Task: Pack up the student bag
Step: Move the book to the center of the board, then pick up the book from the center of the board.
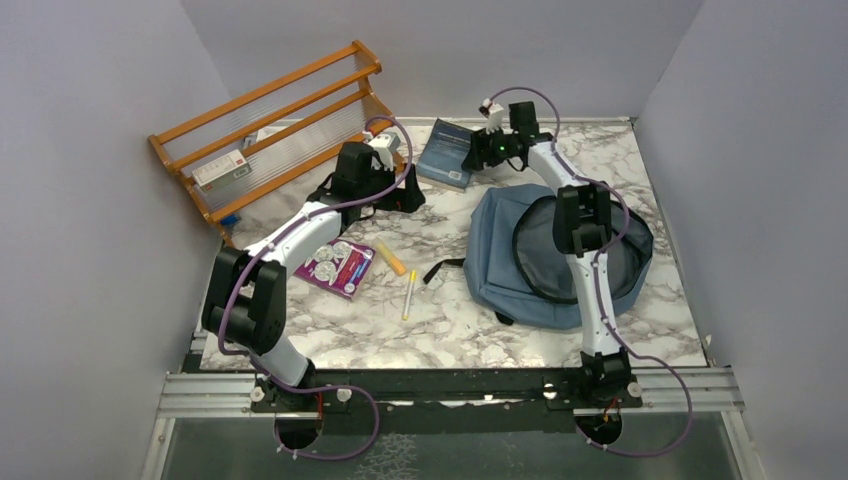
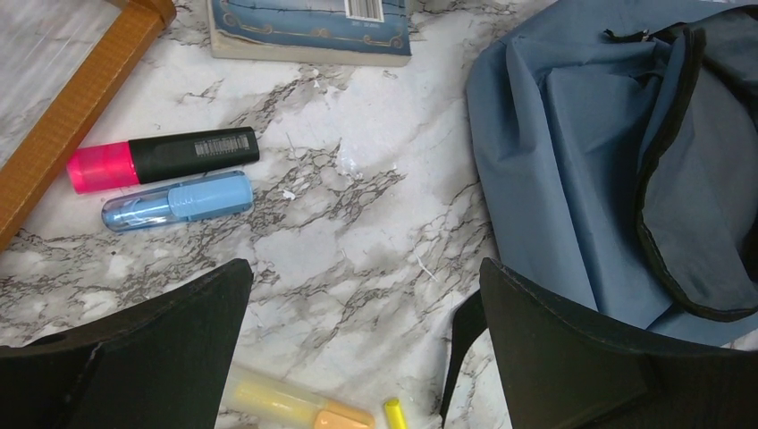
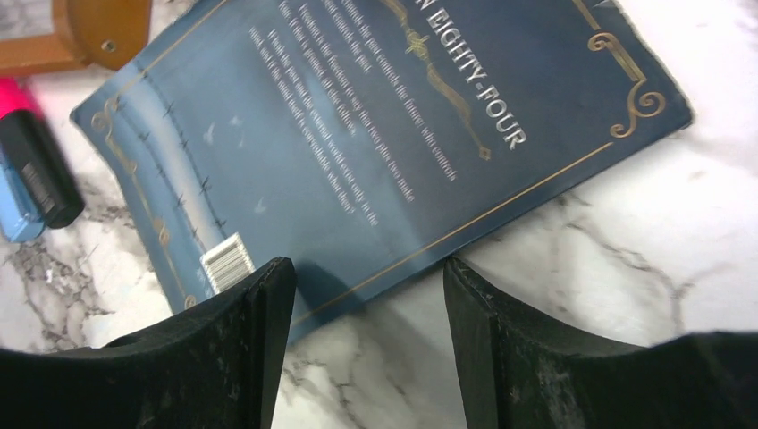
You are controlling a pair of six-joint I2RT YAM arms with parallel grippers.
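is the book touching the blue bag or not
Apart. The left wrist view shows a strip of bare marble table between the book and the student bag.

High rear overview, wrist views close, facing down, sharing book (image 3: 375, 152)

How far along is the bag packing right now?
Done: the backpack lies unzipped, nothing visible inside. In hand: right gripper, open, sits over the blue book. To do: book, pink highlighter, blue highlighter, purple packet all on the table; left gripper open, empty.
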